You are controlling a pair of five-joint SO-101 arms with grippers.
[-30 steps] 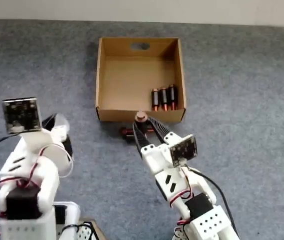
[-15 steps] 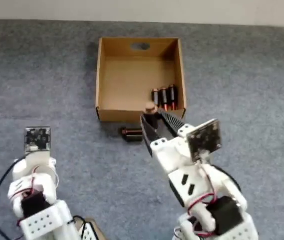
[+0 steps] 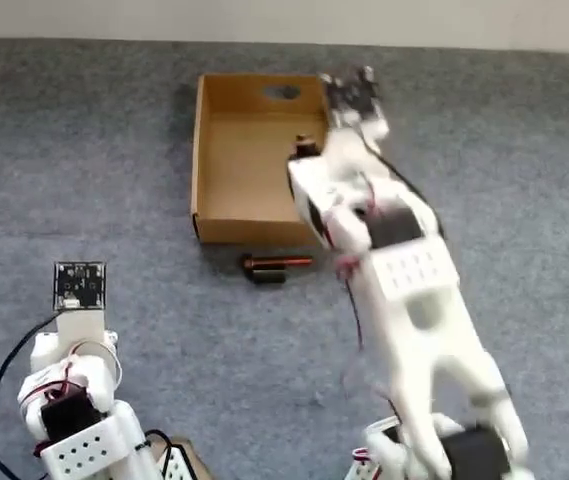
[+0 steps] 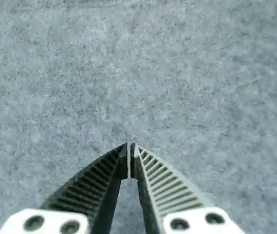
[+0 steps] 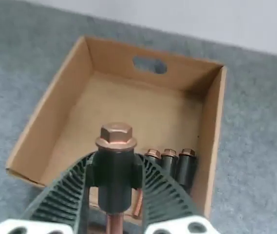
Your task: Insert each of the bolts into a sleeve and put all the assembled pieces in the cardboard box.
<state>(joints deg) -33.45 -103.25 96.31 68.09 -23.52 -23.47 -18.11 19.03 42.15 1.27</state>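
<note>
The cardboard box stands open at the far middle of the carpet. My right arm stretches over its right part. My right gripper is shut on an upright black sleeve with a copper bolt in it, held above the box. Three assembled pieces lie side by side in the box by its right wall. Another sleeve and bolt lies on the carpet just in front of the box. My left gripper is shut and holds nothing, over bare carpet.
Grey carpet covers the whole table. My left arm sits folded at the near left, well away from the box. The box's left half is bare cardboard, with a hand slot in its far wall.
My right arm has swung forward over the box, carrying the sleeve and bolt. My left arm drew back to the near left.
</note>
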